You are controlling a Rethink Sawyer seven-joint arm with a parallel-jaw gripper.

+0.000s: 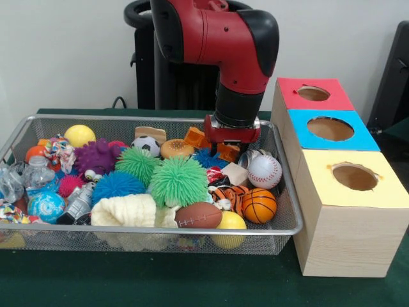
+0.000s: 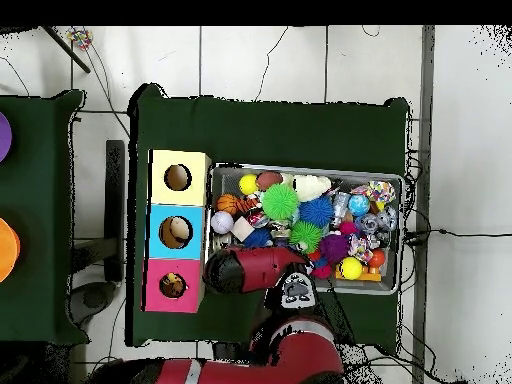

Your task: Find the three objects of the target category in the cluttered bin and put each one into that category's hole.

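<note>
Gripper (image 1: pixel 232 146) hangs low over the wire bin (image 1: pixel 281 192) at ten o'clock of the baseball (image 1: pixel 264 171) (finger state: cannot tell)

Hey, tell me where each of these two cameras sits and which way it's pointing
Front view: sits low across the table, facing the robot; looks at the wire bin and three-hole box; the red arm descends from above.
Overhead view: sits above, looking straight down on the bin and box; the arm enters from the bottom.
Shared: bin, box, arm, and the basketball.
</note>
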